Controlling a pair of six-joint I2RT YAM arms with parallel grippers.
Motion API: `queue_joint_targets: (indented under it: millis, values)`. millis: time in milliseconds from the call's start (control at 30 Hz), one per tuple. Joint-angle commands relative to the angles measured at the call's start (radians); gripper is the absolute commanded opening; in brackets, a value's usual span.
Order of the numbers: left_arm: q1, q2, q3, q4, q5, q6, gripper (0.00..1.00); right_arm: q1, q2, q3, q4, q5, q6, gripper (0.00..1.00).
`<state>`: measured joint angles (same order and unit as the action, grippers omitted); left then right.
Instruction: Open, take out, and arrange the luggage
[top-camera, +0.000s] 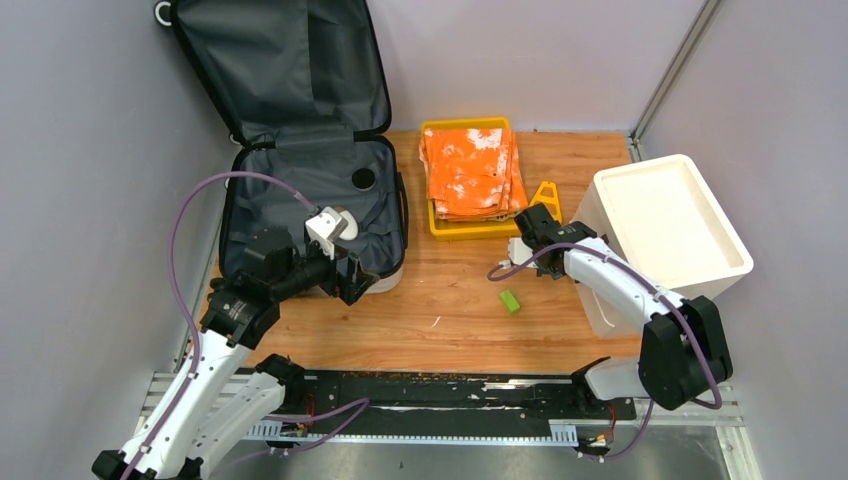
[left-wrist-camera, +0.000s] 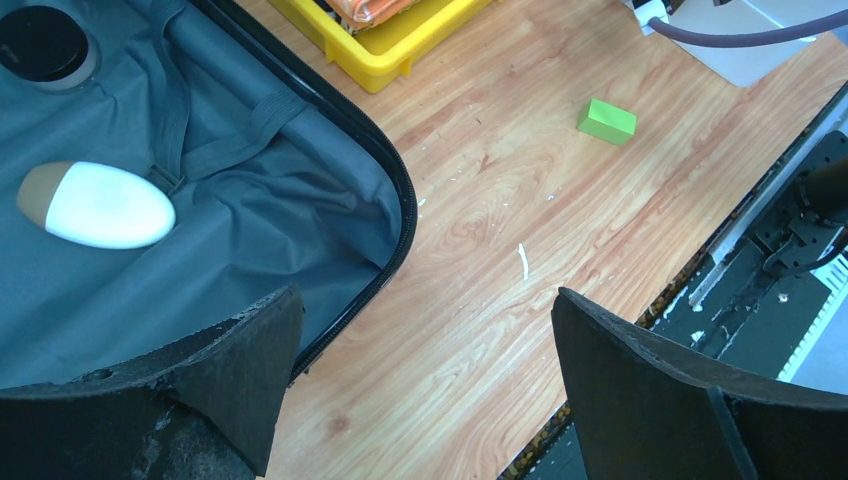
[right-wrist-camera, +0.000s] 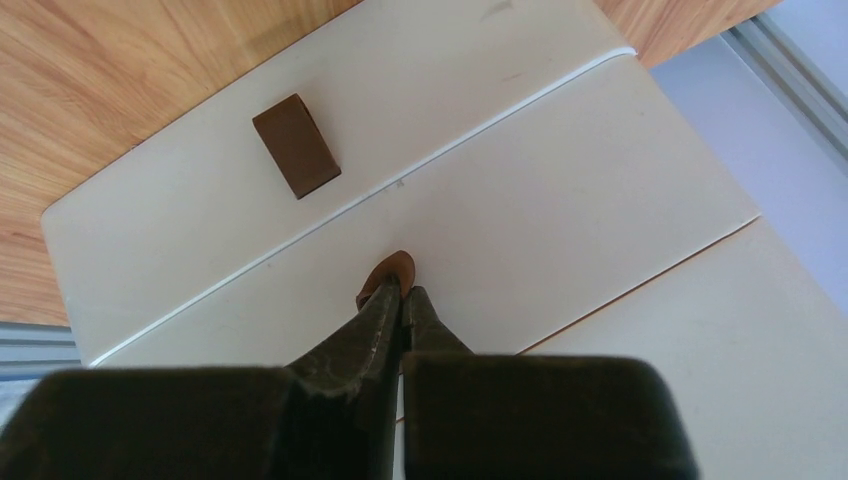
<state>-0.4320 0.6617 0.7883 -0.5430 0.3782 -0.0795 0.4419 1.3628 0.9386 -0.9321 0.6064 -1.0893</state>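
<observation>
Luggage (top-camera: 300, 185) open back-left on desk (top-camera: 450, 330), lid up; left gripper (top-camera: 352, 275) at its near-right corner. Green block (top-camera: 510, 300) mid-desk; right gripper (top-camera: 520, 250) nr white box (top-camera: 670, 225).

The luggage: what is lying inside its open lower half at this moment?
Inside the luggage lie a white egg-shaped object with a brown end and a round black-topped container. The left arm covers the near part in the top view, so anything there is hidden.

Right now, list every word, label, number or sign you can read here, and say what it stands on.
None can be read.
The open luggage shows only plain grey lining.
The orange cloth carries white blotches, not letters.
The green block and white box look blank.
</observation>
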Motion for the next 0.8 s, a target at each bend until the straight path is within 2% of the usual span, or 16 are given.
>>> queue_joint_targets:
  millis: [0, 167, 333, 767]
  values:
    - [-0.006, -0.012, 0.035, 0.012, -0.004, 0.018, 1.0, -0.008, -0.027, 0.017, 0.001, 0.022, 0.007, 0.0]
    - [-0.007, -0.013, 0.035, 0.011, -0.007, 0.018, 1.0, 0.008, -0.045, 0.039, -0.054, -0.036, 0.044, 0.0]
    - [-0.007, -0.011, 0.035, 0.011, -0.009, 0.018, 1.0, 0.061, -0.051, 0.064, -0.06, -0.116, 0.057, 0.0]
    - [-0.006, -0.014, 0.034, 0.009, -0.016, 0.018, 1.0, 0.162, 0.009, 0.144, -0.054, -0.211, 0.096, 0.0]
